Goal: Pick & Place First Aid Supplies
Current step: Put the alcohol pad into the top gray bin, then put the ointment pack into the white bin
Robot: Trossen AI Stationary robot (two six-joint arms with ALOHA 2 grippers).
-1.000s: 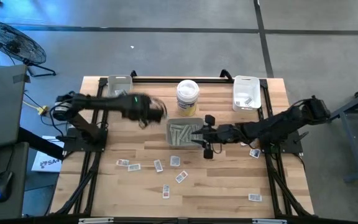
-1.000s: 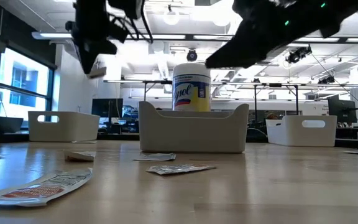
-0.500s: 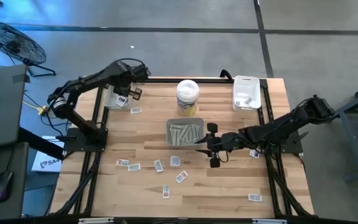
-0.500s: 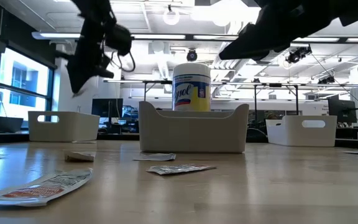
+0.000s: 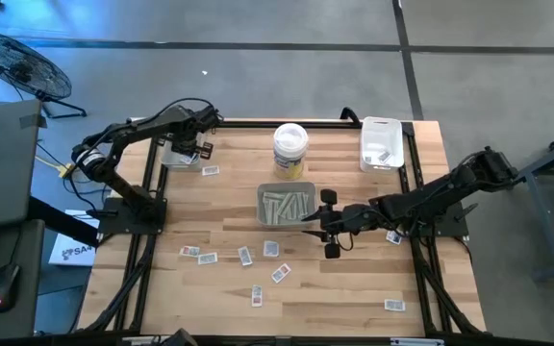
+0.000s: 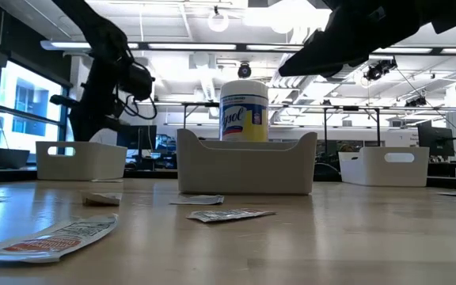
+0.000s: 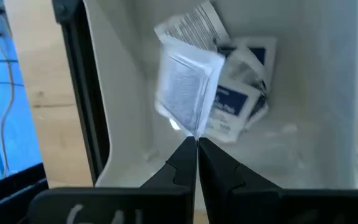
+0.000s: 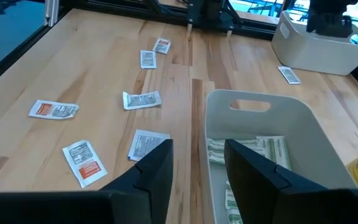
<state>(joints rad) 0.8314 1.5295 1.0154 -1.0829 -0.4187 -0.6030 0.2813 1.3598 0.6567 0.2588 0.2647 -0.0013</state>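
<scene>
1. Over the white tray (image 5: pixel 183 144) at the table's (image 5: pixel 354 279) far left corner, the left gripper (image 7: pixel 197 144) pinches a small white square packet (image 7: pixel 186 93) by its edge, fingers (image 7: pixel 180 163) nearly together.
2. Beside the grey tray (image 5: pixel 286 206), the right gripper (image 8: pixel 196 152) hovers, fingers (image 8: pixel 156 168) apart and empty.

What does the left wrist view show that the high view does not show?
Only the left wrist view shows the square packet pinched at the left gripper, above more packets inside the white tray. Only the high view shows the right gripper open beside the grey tray, and loose packets on the table. Both show the left gripper over that tray.
</scene>
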